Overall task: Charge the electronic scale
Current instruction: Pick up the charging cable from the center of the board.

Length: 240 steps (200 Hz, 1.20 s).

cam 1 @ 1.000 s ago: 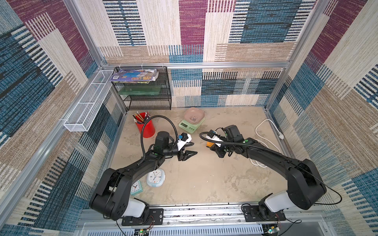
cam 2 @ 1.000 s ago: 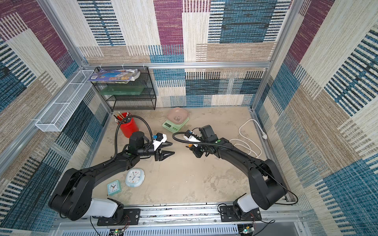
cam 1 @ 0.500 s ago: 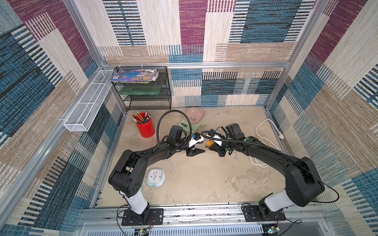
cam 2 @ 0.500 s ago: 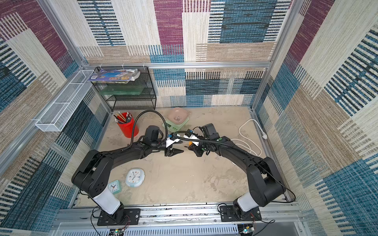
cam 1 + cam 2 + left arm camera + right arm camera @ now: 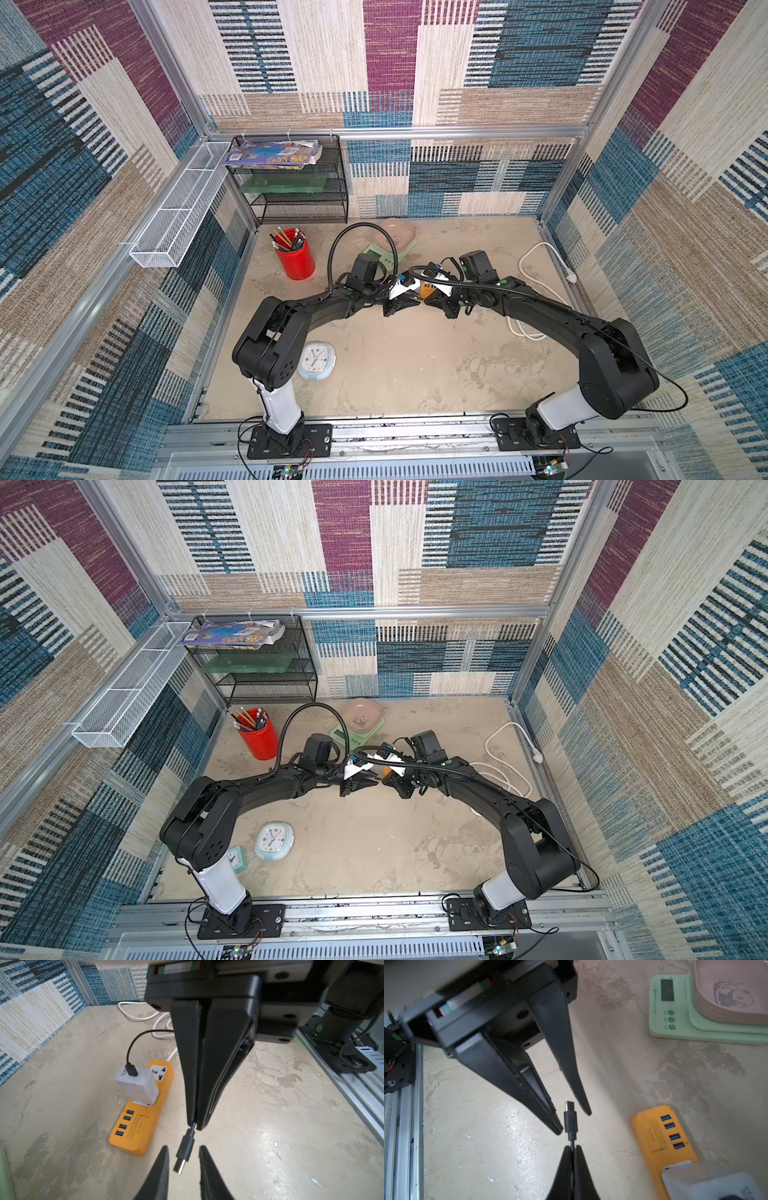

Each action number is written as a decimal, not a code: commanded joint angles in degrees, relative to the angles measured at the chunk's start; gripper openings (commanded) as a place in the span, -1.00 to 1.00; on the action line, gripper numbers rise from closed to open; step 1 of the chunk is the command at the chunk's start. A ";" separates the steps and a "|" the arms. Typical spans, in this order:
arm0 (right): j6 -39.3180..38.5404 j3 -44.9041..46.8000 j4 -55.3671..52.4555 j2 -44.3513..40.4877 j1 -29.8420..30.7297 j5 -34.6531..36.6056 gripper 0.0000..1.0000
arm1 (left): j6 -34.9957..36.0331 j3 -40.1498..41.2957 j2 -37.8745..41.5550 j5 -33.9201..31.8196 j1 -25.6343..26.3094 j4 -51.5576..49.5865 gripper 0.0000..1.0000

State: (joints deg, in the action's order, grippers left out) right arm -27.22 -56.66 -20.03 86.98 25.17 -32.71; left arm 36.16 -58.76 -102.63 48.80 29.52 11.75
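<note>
Fig.: R gripper pinched tight on lead just behind plug. L gripper narrow, tips either side of plug, gaps showing. Scale, pink tray on top, approx. 11 o'clock from grippers.

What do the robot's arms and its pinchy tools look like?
The left arm and right arm are chunky glossy black tubes with white bottom segments. A ribbed black hose runs along each, and a small green dot sits near each wrist. The left tool and right tool each have two long black fingers tapering to points, like beaks.
</note>
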 commanded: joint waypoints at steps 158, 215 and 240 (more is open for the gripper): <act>2.98 14.88 23.37 -14.82 -5.57 -12.27 -0.21 | -8.15 -0.69 2.05 7.65 -0.04 1.00 -0.95; 7.12 20.23 33.67 -18.57 -6.11 -12.50 -0.09 | -14.59 2.25 4.19 11.37 0.60 8.68 -0.93; 7.95 20.40 35.47 -17.65 -6.19 -15.04 -0.09 | -14.10 2.42 5.26 11.39 1.24 8.12 -0.92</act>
State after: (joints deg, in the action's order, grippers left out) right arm -20.88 -36.36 10.28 68.64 19.05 -44.05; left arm 23.92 -56.58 -98.56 58.37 30.26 17.63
